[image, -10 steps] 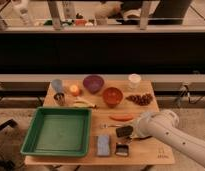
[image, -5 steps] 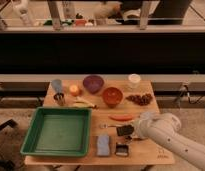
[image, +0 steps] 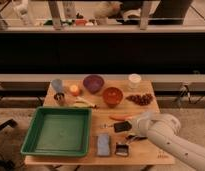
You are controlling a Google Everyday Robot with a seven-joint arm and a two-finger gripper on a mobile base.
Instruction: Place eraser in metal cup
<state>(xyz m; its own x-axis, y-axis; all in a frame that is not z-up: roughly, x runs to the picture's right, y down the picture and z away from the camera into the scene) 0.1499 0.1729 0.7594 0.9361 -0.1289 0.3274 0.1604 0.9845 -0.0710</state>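
A small flat black block is at the end of my gripper, above the wooden table (image: 146, 155), right of the green tray. My gripper (image: 130, 131) is at the end of the white arm (image: 166, 135), which reaches in from the lower right. I cannot tell whether it is holding the eraser. The metal cup (image: 60, 98) is small, dark and shiny. It stands at the table's left, just beyond the tray's far edge and well away from the gripper.
A green tray (image: 31, 142) fills the front left. A pale blue cup (image: 57, 85), an orange (image: 74, 90), a purple bowl (image: 93, 82), a red bowl (image: 112, 95) and a white cup (image: 134, 80) stand at the back. A blue-grey sponge (image: 103, 144) and a clip (image: 122, 149) lie near the front.
The arm has reached a little further left. The black block sits slightly higher in view than before. Nothing else has moved.
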